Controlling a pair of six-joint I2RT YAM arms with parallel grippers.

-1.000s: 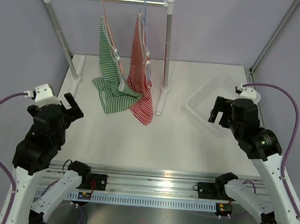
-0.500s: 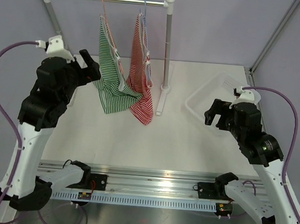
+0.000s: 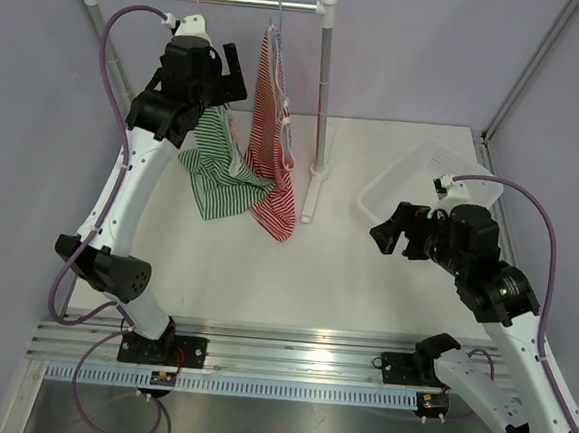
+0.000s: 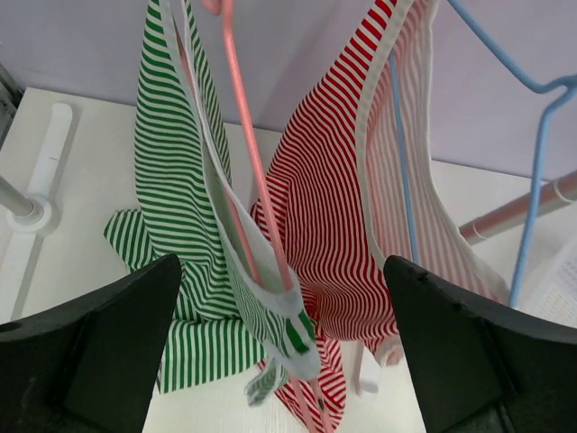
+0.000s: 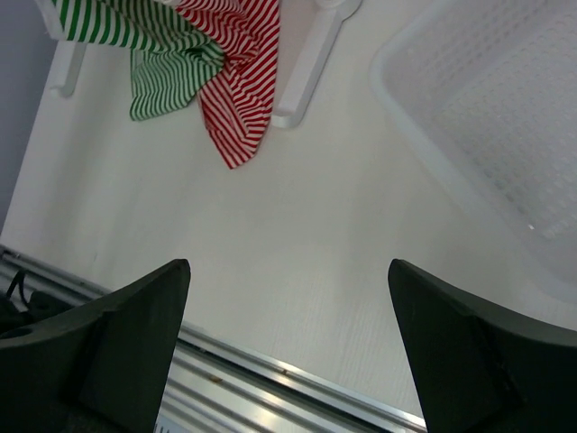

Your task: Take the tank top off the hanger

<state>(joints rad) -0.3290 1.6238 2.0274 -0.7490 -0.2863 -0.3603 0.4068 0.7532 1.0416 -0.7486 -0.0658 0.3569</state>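
A green-striped tank top [image 3: 212, 175] hangs on a pink hanger [image 4: 248, 153]. Beside it a red-striped tank top [image 3: 273, 145] hangs on a blue hanger [image 4: 532, 180]. Both hang from the rack's rail [image 3: 256, 2], and their hems lie bunched on the table. My left gripper [image 3: 231, 71] is raised high, just in front of the green top's upper part. It is open and empty. In the left wrist view [image 4: 279, 260] the green top [image 4: 171, 207] and red top [image 4: 334, 207] lie ahead between its fingers. My right gripper [image 3: 386, 234] is open and empty over the table [image 5: 288, 263].
A white mesh basket [image 3: 392, 189] stands at the right, just behind my right gripper; its rim shows in the right wrist view [image 5: 433, 149]. The rack's right post [image 3: 323, 99] and foot stand beside the red top. A metal rail [image 3: 288, 362] runs along the near edge.
My left arm has swung over and a little up from above the table at the left to the rail, in front of the green top. My right gripper has shifted a little left and tilted down.
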